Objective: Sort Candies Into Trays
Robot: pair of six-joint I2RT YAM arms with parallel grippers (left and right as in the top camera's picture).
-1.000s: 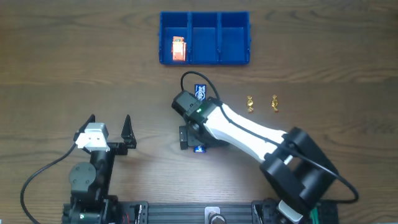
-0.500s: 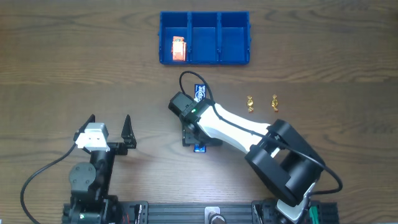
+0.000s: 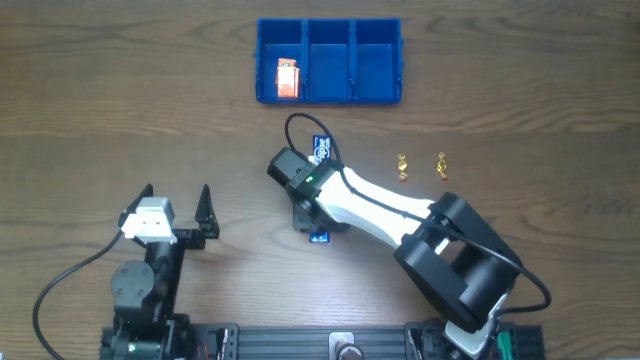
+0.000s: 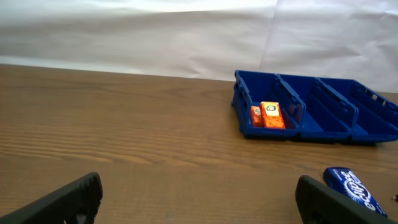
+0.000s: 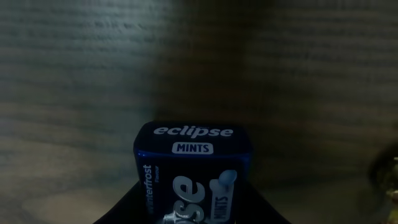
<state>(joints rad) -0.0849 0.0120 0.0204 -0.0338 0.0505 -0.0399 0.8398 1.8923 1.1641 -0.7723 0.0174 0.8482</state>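
Mint box (image 5: 193,168), clasped by right gripper (image 3: 319,228), sits mid-table.

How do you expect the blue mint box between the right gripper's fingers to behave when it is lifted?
The mint box has flat sides and crisp edges, so it probably stays stiff and will not roll. Its glossy print looks smooth, so it may slip in the right gripper if held lightly. Small beside the arm, likely light.

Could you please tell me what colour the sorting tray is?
The tray is blue; the top view shows it best.
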